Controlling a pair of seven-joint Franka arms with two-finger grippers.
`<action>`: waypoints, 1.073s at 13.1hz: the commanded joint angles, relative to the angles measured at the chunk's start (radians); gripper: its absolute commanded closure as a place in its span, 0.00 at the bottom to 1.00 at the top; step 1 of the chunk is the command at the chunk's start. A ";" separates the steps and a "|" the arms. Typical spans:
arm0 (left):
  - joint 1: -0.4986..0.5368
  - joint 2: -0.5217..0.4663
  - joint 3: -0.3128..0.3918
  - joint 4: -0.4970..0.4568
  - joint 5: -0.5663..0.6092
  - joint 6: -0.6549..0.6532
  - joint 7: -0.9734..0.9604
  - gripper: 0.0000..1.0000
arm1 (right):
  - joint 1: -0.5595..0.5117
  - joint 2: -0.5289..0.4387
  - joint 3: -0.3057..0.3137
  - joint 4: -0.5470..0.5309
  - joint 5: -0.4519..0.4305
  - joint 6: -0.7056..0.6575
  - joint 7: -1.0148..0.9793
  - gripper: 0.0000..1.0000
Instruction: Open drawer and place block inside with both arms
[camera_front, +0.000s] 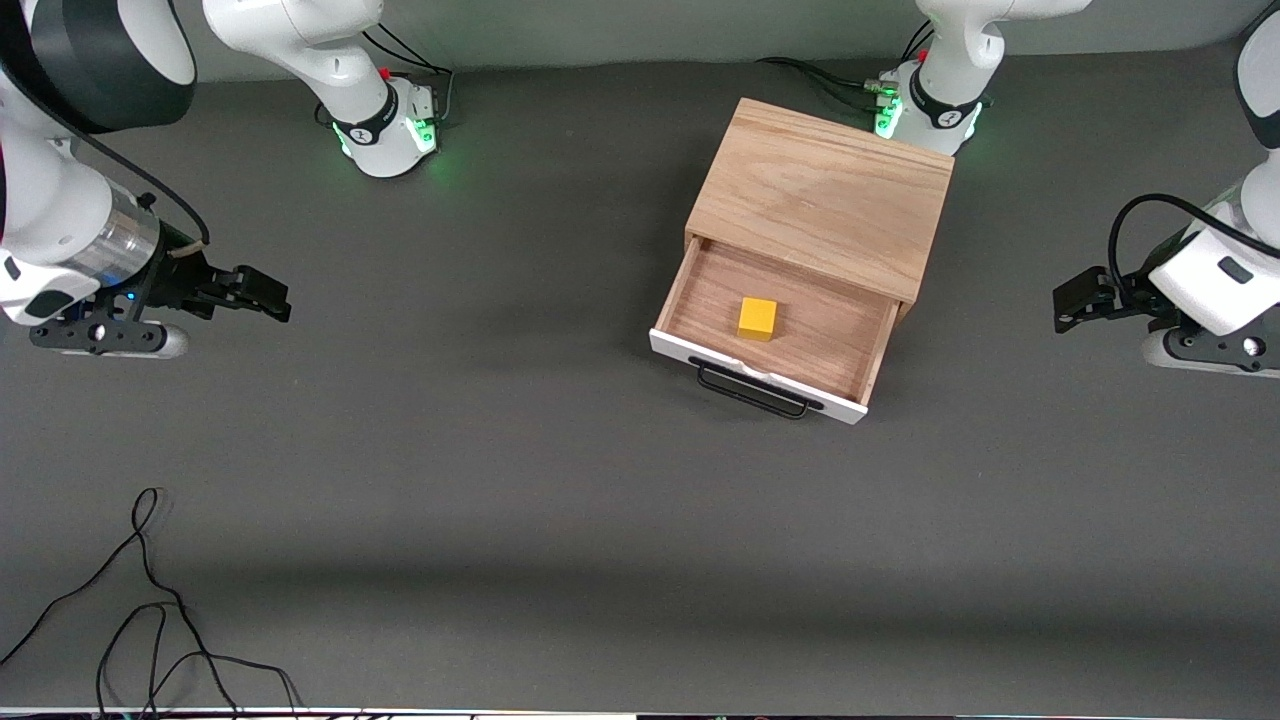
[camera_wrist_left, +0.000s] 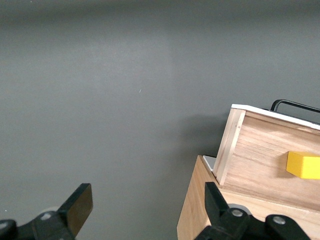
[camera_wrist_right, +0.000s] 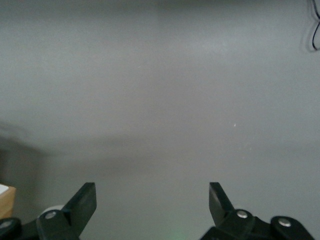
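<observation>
The drawer (camera_front: 800, 330) stands pulled out of the light oak box (camera_front: 820, 195), with its white front panel and black wire handle (camera_front: 750, 392) facing the front camera. The yellow block (camera_front: 757, 318) sits on the drawer's wooden floor. In the left wrist view the block (camera_wrist_left: 304, 165) shows inside the drawer wall (camera_wrist_left: 250, 145). My left gripper (camera_front: 1070, 303) hangs open and empty beside the box at the left arm's end; its fingers (camera_wrist_left: 80, 202) frame bare table. My right gripper (camera_front: 265, 292) hangs open and empty at the right arm's end, well away from the box, with nothing between its fingers (camera_wrist_right: 85, 200).
A loose black cable (camera_front: 150, 600) lies on the grey table near the front camera at the right arm's end. The two green-lit arm bases (camera_front: 390, 125) (camera_front: 925, 105) stand along the table's back edge, one right beside the box's back corner.
</observation>
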 joint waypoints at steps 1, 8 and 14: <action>-0.003 -0.028 0.010 -0.021 -0.009 -0.011 0.019 0.00 | -0.093 -0.046 0.064 -0.060 -0.017 0.051 -0.100 0.00; -0.005 -0.026 0.012 -0.019 -0.009 -0.011 0.019 0.00 | -0.088 0.013 0.056 0.007 0.022 0.049 -0.096 0.00; -0.005 -0.022 0.012 -0.014 -0.005 -0.025 0.022 0.00 | -0.087 0.022 0.056 0.021 0.022 0.039 -0.102 0.00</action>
